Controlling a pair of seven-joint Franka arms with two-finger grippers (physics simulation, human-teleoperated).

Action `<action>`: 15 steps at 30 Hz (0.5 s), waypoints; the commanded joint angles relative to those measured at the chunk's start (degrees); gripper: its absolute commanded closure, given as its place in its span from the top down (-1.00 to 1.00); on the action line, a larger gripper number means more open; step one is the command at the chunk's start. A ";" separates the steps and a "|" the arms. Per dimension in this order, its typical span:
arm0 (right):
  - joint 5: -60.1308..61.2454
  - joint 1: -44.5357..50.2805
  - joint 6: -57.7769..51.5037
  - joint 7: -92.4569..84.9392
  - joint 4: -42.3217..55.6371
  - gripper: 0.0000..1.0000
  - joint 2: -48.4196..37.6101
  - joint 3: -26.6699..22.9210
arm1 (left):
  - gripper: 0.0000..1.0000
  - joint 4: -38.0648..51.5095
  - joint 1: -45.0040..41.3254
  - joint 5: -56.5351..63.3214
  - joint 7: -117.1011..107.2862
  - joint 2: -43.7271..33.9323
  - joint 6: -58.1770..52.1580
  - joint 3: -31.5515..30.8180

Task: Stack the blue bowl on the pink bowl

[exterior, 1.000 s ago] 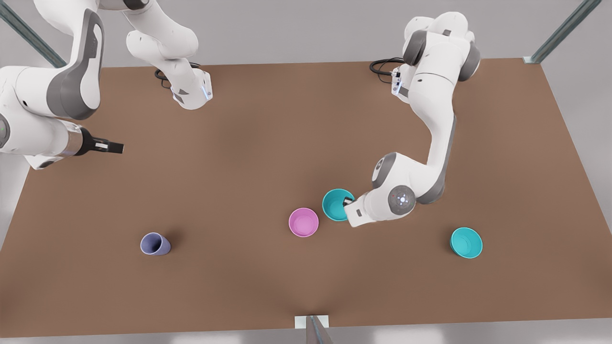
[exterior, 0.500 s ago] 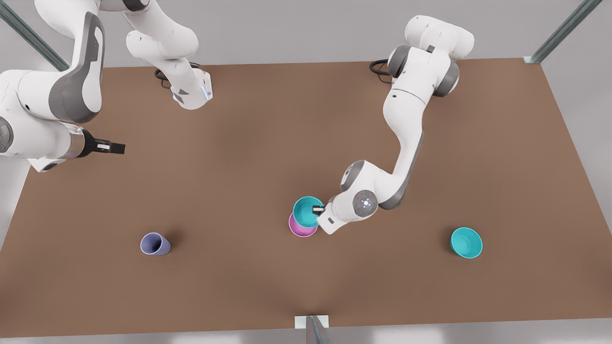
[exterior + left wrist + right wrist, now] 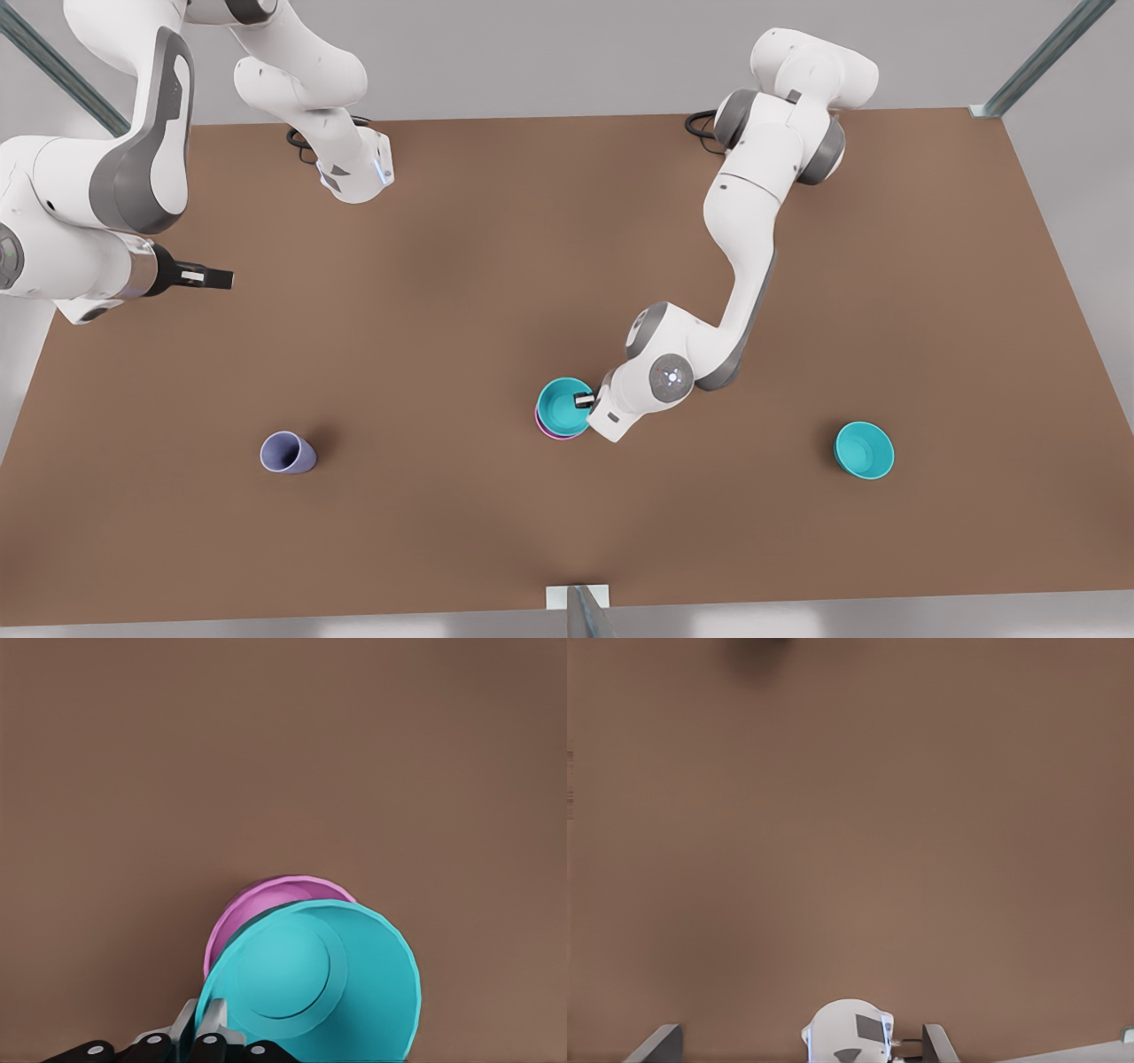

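Observation:
The blue bowl (image 3: 560, 406) hangs right over the pink bowl (image 3: 554, 434), covering nearly all of it; only a thin pink edge shows on the near side. My left gripper (image 3: 585, 400) is shut on the blue bowl's rim at the side toward the front view's right. In the left wrist view the blue bowl (image 3: 319, 979) is tilted and overlaps the pink bowl (image 3: 257, 904), with my fingers (image 3: 202, 1028) pinching its rim. Whether the two bowls touch I cannot tell. My right gripper (image 3: 208, 278) waits open above the table at the front view's far left.
A second teal bowl (image 3: 864, 450) sits alone toward the front view's right. A lavender cup (image 3: 285, 453) stands upright at the near left. The brown table (image 3: 461, 266) ends in edges at the near side and at both sides. The arms' bases stand at the far edge.
My left gripper carried the blue bowl toward the front view's left, from beside the pink bowl to directly over it, then a little lower. The right arm barely shifted.

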 commanded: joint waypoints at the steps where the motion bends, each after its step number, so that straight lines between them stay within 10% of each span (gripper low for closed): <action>1: 0.42 0.00 -0.06 -0.51 0.02 1.00 -0.13 -0.03 | -0.57 0.03 -0.01 -0.12 -7.37 0.12 0.58 -0.06; 8: 0.69 0.00 -0.06 -0.42 0.02 1.00 -0.05 -0.03 | -0.46 0.03 -0.09 -0.30 -9.37 0.56 1.28 -0.50; 9: 0.69 0.00 0.02 -0.42 0.02 1.00 -0.05 -0.03 | -0.06 0.12 -0.09 -0.47 -10.27 0.56 1.37 -0.50; 10: 0.69 0.00 0.02 -0.51 0.02 1.00 -0.05 -0.03 | 1.00 0.12 -0.01 -0.47 -10.00 0.56 1.37 -0.50; 13: 0.69 0.00 0.02 -0.42 0.02 1.00 -0.04 -0.12 | 1.00 0.03 2.27 0.40 -9.83 -2.68 -7.02 0.03; 15: 0.69 0.00 0.02 -0.51 0.02 1.00 0.04 -0.03 | 1.00 0.12 18.97 9.98 11.17 -20.35 -37.82 -0.06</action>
